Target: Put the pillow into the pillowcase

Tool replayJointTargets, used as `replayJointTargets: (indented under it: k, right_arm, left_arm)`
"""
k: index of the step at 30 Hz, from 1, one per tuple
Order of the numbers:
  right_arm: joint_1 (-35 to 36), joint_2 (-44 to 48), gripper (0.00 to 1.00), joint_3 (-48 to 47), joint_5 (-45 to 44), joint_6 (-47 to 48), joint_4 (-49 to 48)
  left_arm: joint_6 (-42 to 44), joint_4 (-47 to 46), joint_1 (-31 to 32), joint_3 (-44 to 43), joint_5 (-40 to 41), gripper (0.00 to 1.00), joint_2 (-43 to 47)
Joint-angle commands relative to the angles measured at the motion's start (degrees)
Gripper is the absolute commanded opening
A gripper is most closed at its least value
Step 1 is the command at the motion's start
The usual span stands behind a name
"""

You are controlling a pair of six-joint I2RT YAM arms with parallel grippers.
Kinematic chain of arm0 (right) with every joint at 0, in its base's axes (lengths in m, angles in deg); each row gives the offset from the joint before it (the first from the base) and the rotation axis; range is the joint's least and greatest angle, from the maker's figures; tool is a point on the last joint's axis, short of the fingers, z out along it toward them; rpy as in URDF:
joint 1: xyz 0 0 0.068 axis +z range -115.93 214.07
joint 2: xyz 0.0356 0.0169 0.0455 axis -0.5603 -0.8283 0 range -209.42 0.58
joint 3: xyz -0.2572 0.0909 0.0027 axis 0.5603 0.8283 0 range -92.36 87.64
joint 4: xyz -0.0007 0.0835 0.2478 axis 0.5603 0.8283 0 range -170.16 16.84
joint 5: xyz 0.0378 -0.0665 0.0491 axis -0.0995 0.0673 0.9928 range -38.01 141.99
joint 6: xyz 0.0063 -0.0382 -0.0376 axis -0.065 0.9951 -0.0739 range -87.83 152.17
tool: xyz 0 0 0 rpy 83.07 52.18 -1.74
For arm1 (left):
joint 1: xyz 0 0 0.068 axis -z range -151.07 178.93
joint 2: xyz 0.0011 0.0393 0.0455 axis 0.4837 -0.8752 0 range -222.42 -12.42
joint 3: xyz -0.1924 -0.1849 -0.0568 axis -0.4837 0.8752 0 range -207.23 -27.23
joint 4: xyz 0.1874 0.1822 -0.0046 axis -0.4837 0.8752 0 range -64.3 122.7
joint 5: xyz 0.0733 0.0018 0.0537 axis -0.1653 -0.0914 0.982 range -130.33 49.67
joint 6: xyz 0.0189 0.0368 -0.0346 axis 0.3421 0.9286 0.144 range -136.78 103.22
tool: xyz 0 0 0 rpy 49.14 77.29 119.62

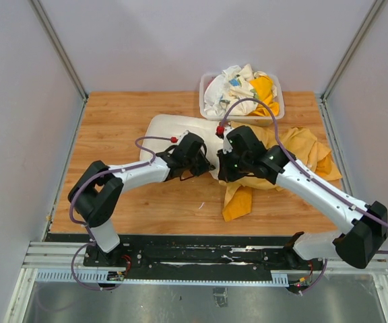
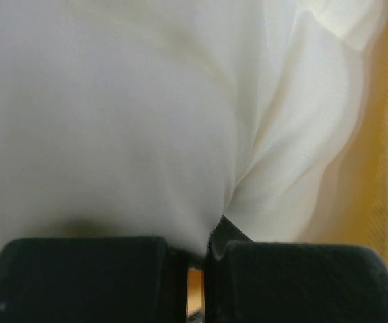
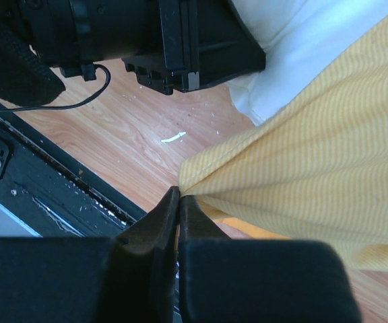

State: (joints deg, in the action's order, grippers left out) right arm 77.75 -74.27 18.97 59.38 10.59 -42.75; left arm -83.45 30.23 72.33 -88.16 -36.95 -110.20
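Observation:
The cream-white pillow (image 1: 174,128) lies across the middle of the table, its right end against the orange-yellow pillowcase (image 1: 302,145). My left gripper (image 1: 204,163) is shut on a fold of the pillow (image 2: 147,121), which fills the left wrist view; a strip of pillowcase (image 2: 382,168) shows at its right edge. My right gripper (image 1: 222,173) is shut on the pillowcase's hem (image 3: 302,161) and holds it off the table beside the pillow (image 3: 295,47). The left gripper body shows at the top of the right wrist view (image 3: 180,40). The bear face and the Mickey print are hidden.
A clear plastic bin (image 1: 242,94) with white and yellow patterned cloths stands at the back, right of centre. Grey walls enclose the wooden table (image 1: 113,121). A black rail (image 1: 201,254) runs along the near edge. A small white scrap (image 3: 172,138) lies on the wood.

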Motion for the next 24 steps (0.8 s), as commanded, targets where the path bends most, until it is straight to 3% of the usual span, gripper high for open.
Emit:
replayJointTargets:
  k: [1, 5, 11, 17, 20, 24]
  right_arm:
    - [1.79, 1.51, 0.01, 2.04, 4.28, -1.00, -2.19]
    - [1.84, 3.26, 0.02, 9.43, 4.32, -3.06, -3.42]
    - [1.76, 6.71, 0.18, 14.25, -0.19, -5.07, -1.76]
    - [1.04, 7.39, 0.48, 6.04, -13.45, -3.02, 5.26]
    - [-0.99, 5.02, 0.50, 0.42, -22.37, -2.72, 9.52]
    - [-6.49, -1.17, 0.48, -6.62, -24.98, 0.59, 9.48]
  left_arm:
    - [2.47, -8.96, 0.82, -0.71, -1.71, 0.00, -0.51]
    - [2.67, -10.78, 0.81, 2.59, -1.93, 0.00, 0.19]
    - [2.20, -14.36, 0.81, 5.31, -4.61, 0.00, -1.70]
    - [1.84, -16.63, 0.81, 7.24, -6.25, 0.00, -2.54]
    - [1.61, -17.33, 0.85, 8.02, -6.97, 0.00, -2.82]
    - [1.73, -18.06, 0.89, 8.95, -6.98, 0.00, -2.17]
